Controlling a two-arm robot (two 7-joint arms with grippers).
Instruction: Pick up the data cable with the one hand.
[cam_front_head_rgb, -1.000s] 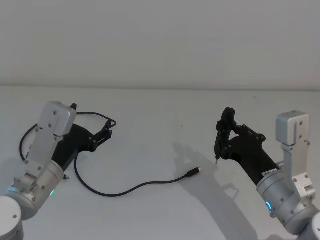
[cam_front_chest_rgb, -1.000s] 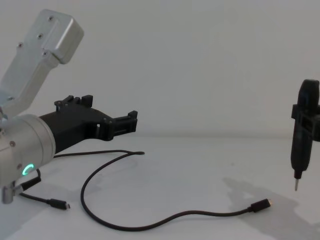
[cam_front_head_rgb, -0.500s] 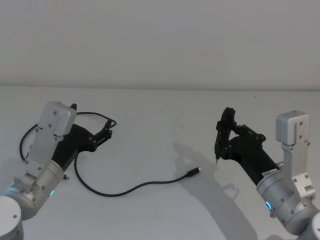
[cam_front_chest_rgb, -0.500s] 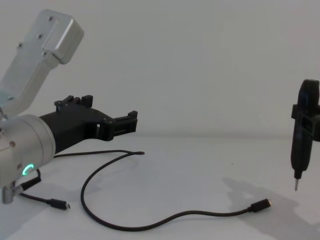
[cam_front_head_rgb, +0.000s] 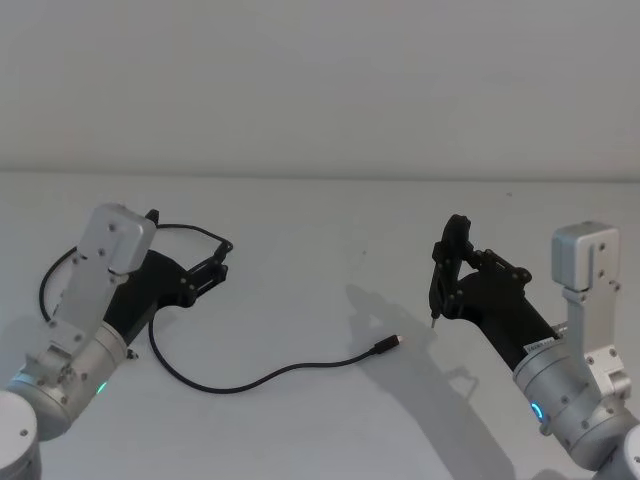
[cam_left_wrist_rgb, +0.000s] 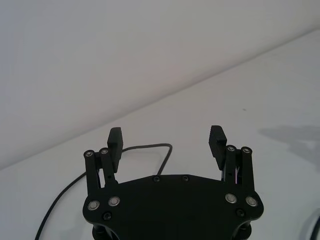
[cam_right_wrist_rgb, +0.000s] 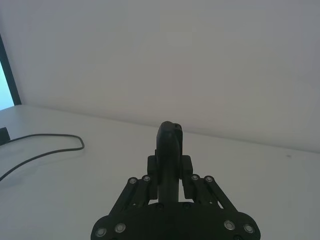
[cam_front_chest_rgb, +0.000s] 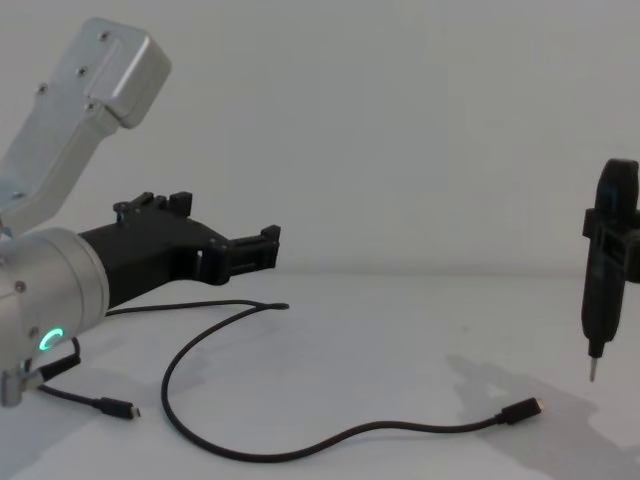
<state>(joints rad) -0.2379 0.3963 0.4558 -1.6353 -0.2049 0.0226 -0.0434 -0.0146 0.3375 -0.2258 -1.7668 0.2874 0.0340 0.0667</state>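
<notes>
On the white table (cam_front_head_rgb: 330, 220), head view: the data cable (cam_front_head_rgb: 262, 377) is laid out in a long curve. Its right-end plug (cam_front_head_rgb: 385, 346) is near the middle and its far loop is under the left gripper (cam_front_head_rgb: 220, 262). The right gripper (cam_front_head_rgb: 447, 272) is held well apart to the right, clamped on a pin-tipped device (cam_front_head_rgb: 438, 290).

Left wrist view: the fingers (cam_left_wrist_rgb: 116, 141) are spread wide with nothing between them. A bend of cable is seen on the table beyond.

Right wrist view: the device is pinched between the right fingers.

Chest view: the left gripper is held above the table, clear of the cable. The cable lies flat, its left-end plug (cam_front_chest_rgb: 125, 408) below the left wrist. The device hangs upright, its pin off the table.
</notes>
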